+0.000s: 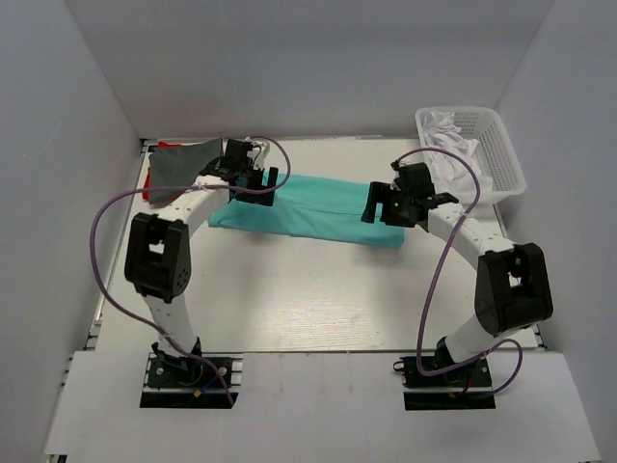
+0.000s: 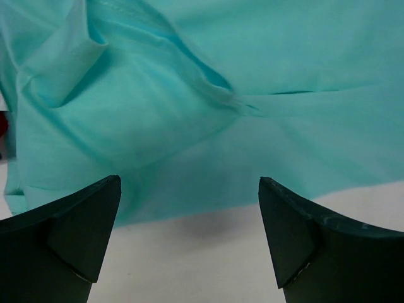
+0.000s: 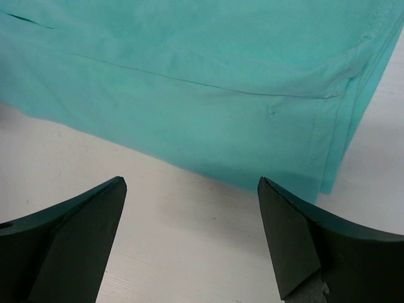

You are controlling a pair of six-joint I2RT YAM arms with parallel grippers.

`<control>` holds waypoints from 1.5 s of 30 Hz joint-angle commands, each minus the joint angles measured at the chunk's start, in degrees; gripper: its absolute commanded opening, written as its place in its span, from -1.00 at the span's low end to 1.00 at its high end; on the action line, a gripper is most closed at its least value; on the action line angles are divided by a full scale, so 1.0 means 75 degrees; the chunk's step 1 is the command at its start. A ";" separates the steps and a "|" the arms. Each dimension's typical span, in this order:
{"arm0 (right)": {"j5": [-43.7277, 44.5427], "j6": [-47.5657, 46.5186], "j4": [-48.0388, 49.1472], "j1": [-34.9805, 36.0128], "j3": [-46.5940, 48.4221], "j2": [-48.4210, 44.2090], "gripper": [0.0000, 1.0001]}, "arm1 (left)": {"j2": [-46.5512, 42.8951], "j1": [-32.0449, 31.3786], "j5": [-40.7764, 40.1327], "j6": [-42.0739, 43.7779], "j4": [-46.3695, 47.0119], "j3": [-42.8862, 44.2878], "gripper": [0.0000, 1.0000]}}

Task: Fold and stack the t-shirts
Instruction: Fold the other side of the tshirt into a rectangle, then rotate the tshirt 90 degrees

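Note:
The mint-teal t-shirt [image 1: 318, 204] lies folded into a long band across the back middle of the table. My left gripper [image 1: 256, 181] is open and empty over its left end; the left wrist view shows creased teal cloth [image 2: 208, 95] just beyond the fingertips. My right gripper [image 1: 390, 204] is open and empty over its right end, at the cloth's near edge [image 3: 208, 113]. The dark grey t-shirt [image 1: 183, 159] lies at the back left, with a bit of the red t-shirt [image 1: 147, 189] showing beside it.
A white lattice basket [image 1: 494, 154] holding white cloth stands at the back right. Purple cables loop from both arms. White walls enclose the table on three sides.

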 commanded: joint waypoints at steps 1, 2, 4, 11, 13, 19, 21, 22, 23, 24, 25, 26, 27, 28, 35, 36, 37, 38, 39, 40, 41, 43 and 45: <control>-0.0195 -0.0053 0.0051 -0.0009 -0.0031 0.0126 0.81 | 0.0722 0.0106 -0.0941 0.0186 -0.0140 0.0605 1.00; -0.0207 -0.0041 0.0051 -0.0009 -0.0031 0.0208 0.81 | 0.0912 0.0106 -0.0943 0.0304 -0.0141 0.0734 1.00; -0.0172 -0.0041 0.0040 -0.0009 -0.0008 0.0255 0.81 | 0.1263 0.0106 -0.0861 0.0469 -0.0141 0.1098 1.00; -0.0184 -0.0041 -0.0066 0.0002 0.0202 0.0536 0.81 | 0.2143 0.0106 -0.1411 0.0399 0.0270 0.2104 1.00; -0.0160 -0.0041 -0.0136 0.0002 0.0273 0.0630 0.81 | 0.2459 0.0106 -0.1517 0.0399 -0.0011 0.2491 1.00; -0.0043 -0.0134 -0.0148 0.0014 0.0297 0.0736 0.81 | 0.2625 0.0106 -0.1752 0.0399 -0.0363 0.2880 1.00; -0.0020 -0.0158 -0.0160 0.0002 0.0320 0.0794 0.81 | 0.2368 0.0106 -0.1531 0.0328 -0.0282 0.2799 1.00; -0.0031 -0.0146 -0.0102 0.0014 0.0297 0.0818 0.81 | 0.2262 0.0106 -0.1436 0.0409 -0.0188 0.2578 1.00; -0.0055 -0.0135 -0.0101 0.0014 0.0297 0.0841 0.81 | 0.2157 0.0106 -0.1435 0.0410 0.0137 0.2436 1.00; -0.0090 -0.0135 -0.0066 0.0014 0.0297 0.0853 0.81 | 0.2086 0.0106 -0.1354 0.0491 0.0291 0.2215 1.00; -0.0090 -0.0135 -0.0066 0.0002 0.0262 0.0865 0.81 | 0.2085 0.0106 -0.1353 0.0492 0.0421 0.2212 1.00; -0.0090 -0.0123 -0.0066 0.0002 0.0262 0.0865 0.81 | 0.2085 0.0106 -0.1353 0.0492 0.0422 0.2212 1.00; -0.0078 -0.0134 -0.0066 -0.0009 0.0250 0.0865 0.81 | 0.2248 0.0106 -0.1434 0.0492 0.0422 0.2294 1.00; -0.0067 -0.0123 -0.0077 -0.0009 0.0238 0.0842 0.81 | 0.2505 0.0106 -0.1435 0.0492 0.0341 0.2503 1.00; 0.0004 -0.0170 -0.0148 -0.0009 0.0297 0.0958 0.81 | 0.3105 0.0106 -0.1763 0.0492 0.0246 0.3021 1.00; -0.0008 -0.0158 -0.0148 -0.0009 0.0320 0.0970 0.81 | 0.3105 0.0106 -0.1763 0.0585 0.0443 0.3021 1.00; -0.0019 -0.0158 -0.0148 -0.0009 0.0332 0.0982 0.81 | 0.3024 0.0106 -0.1763 0.0586 0.0561 0.2928 1.00; -0.0020 -0.0158 -0.0136 0.0002 0.0355 0.1005 0.81 | 0.3023 0.0106 -0.1763 0.0667 0.0644 0.2927 1.00; 0.0004 -0.0146 -0.0148 0.0014 0.0367 0.1017 0.81 | 0.3023 0.0106 -0.1879 0.0668 0.0714 0.2927 1.00; -0.0008 -0.0158 -0.0148 0.0002 0.0367 0.1040 0.81 | 0.3093 0.0106 -0.1880 0.0738 0.0715 0.2927 1.00; -0.0019 -0.0146 -0.0148 0.0002 0.0402 0.1064 0.81 | 0.3174 0.0106 -0.1880 0.0738 0.0715 0.2927 1.00; -0.0031 -0.0135 -0.0171 -0.0010 0.0402 0.1064 0.81 | 0.3339 0.0106 -0.2091 0.0738 0.0610 0.3231 1.00; -0.0031 -0.0135 -0.0148 -0.0021 0.0367 0.1064 0.81 | 0.3514 0.0176 -0.2010 0.0738 0.0609 0.3302 1.00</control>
